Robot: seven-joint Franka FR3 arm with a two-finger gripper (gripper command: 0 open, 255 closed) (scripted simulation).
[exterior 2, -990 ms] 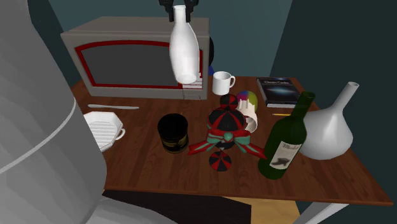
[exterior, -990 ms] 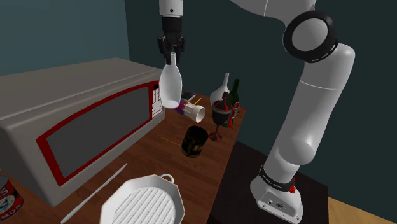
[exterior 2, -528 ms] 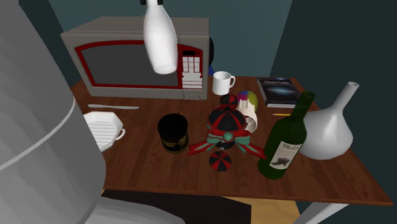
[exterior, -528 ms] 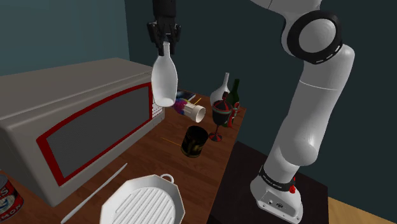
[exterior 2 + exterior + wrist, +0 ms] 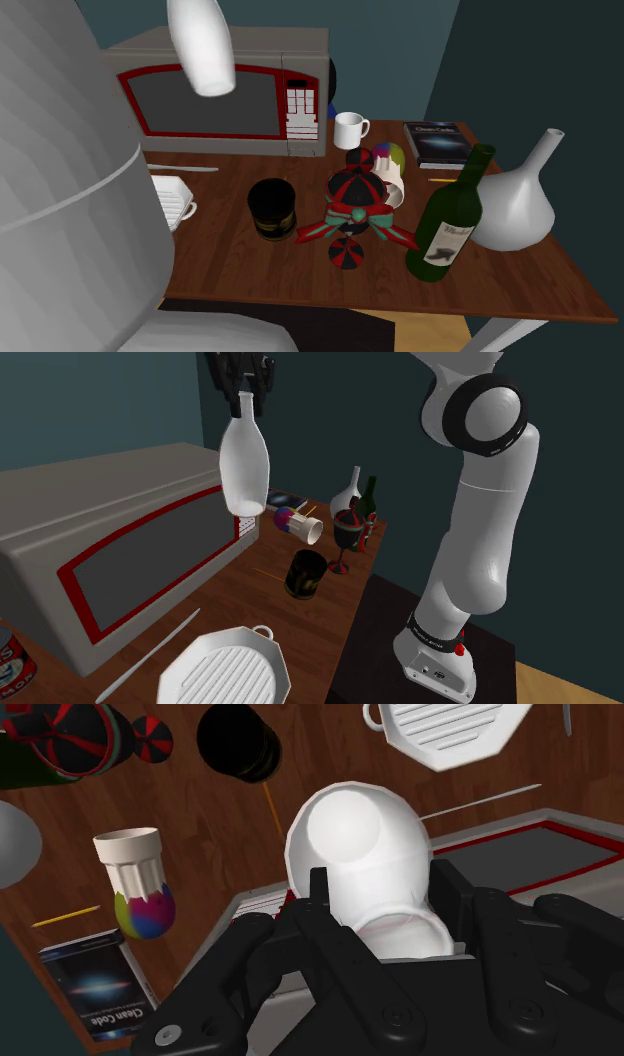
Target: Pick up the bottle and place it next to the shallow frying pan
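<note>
Jaws closed on the neck of the white bottle: black gripper clasps it from above, fingers pressing either side of the neck. Bottle hangs base-down, roughly upright, aloft and well clear of the wooden table. In the shoulder view it hangs in front of the microwave, at its control-panel end. In the second ext. view the bottle shows before the microwave's upper middle. Wrist view: gripper looks down the bottle, whose round base overlaps the microwave's front edge.

Shallow frying pan: white, ribbed, w/ small loop handle; sits on the table in front of the microwave, near the table's edge, well apart from the bottle. Also seen at and. Thin white rod lies between pan and microwave.

Other items on the table: black cup upright, near mid-table; black-and-red goblet w/ bow just beside it; multicoloured cup lying on its side; green wine bottle next to a white long-necked vase; white mug by the microwave's corner; dark book flat near the back; yellow pencil near the book.
</note>
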